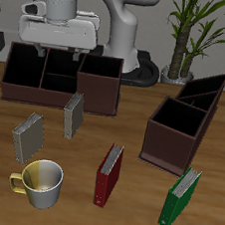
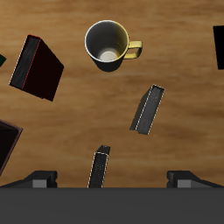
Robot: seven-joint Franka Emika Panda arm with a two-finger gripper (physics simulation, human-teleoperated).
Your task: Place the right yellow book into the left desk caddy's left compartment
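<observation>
**Exterior view: book waiting, claw empty**

Nothing of the task is showing as done. The claw (image 1: pixel 59 53) is hovering with its jaws spread wide, gripping nothing. The right yellow book (image 1: pixel 28 137) is standing on the table ahead of the claw and well below it, just in front of the left desk caddy. It is showing a slim greyish cover and pale pages. Grasping, carrying and dropping it into the left desk caddy (image 1: pixel 180 128), beneath the claw, are all remaining.
</observation>
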